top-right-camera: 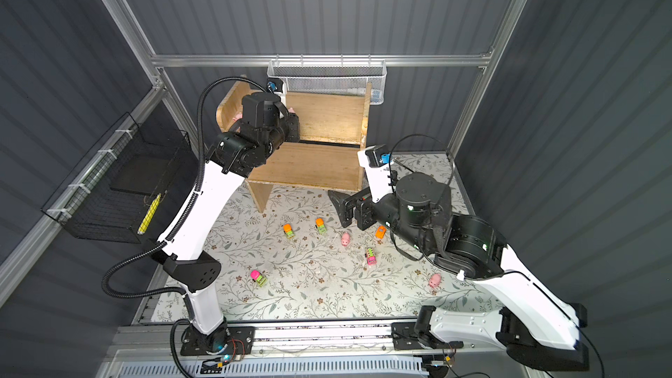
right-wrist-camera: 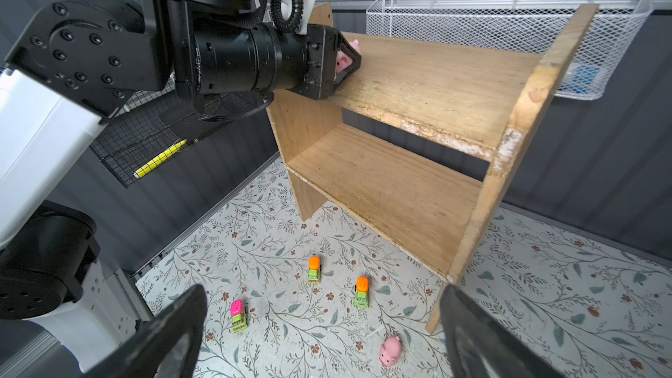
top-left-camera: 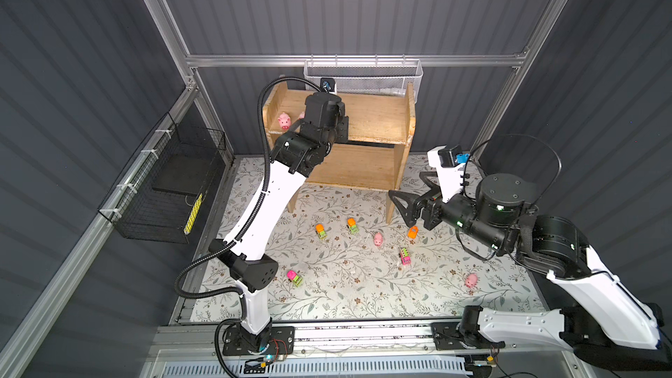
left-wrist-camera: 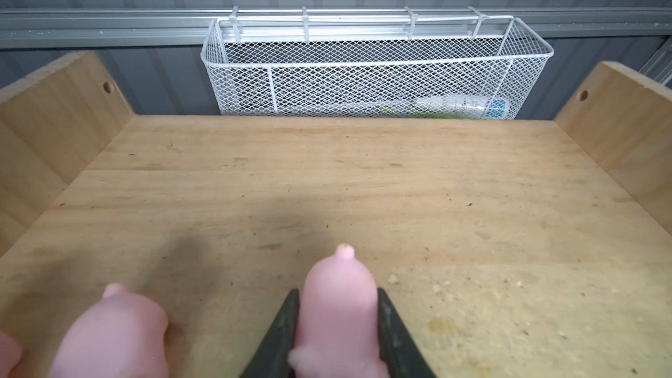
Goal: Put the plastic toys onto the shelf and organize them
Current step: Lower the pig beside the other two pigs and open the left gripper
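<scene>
My left gripper [left-wrist-camera: 338, 296] is shut on a pink pig [left-wrist-camera: 338, 307], low over the top tier of the wooden shelf [left-wrist-camera: 327, 176], near its middle. A second pig [left-wrist-camera: 112, 332] stands on the tier beside it, and a third pig shows at the picture's edge. In a top view one shelf pig [top-left-camera: 284, 121] is visible; the wrist hides the held one. My right gripper [top-left-camera: 410, 190] hangs open and empty above the mat by the shelf's right leg. On the mat lie two pigs [top-left-camera: 378, 239] [top-left-camera: 471, 280] and several toy vehicles [top-left-camera: 320, 230] [top-left-camera: 352, 226] [top-left-camera: 404, 256].
A white mesh basket [top-left-camera: 363, 74] holding a bottle [left-wrist-camera: 462, 105] hangs on the rail behind the shelf. A black wire basket [top-left-camera: 163, 183] with a yellow item hangs on the left wall. The shelf's lower tier [right-wrist-camera: 381, 190] is bare.
</scene>
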Robot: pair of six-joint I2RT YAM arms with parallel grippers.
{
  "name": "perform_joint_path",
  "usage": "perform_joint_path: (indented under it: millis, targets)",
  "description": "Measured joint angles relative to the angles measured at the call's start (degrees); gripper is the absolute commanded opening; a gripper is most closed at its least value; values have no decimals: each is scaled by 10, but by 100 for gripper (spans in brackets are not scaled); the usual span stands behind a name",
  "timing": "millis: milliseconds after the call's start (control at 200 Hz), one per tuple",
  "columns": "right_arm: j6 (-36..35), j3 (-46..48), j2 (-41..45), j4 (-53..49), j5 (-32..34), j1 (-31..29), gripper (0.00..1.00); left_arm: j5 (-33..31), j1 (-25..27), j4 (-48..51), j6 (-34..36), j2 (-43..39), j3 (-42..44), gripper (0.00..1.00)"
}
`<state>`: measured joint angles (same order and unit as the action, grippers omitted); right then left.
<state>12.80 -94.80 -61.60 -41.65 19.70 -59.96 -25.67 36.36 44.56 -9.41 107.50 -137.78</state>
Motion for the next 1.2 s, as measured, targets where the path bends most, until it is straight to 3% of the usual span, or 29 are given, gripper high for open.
perform_joint_path:
  millis: [1201]
  targets:
    - [13,5,6,-4,1,10,99,24,-12,-37,0,-16,21,55]
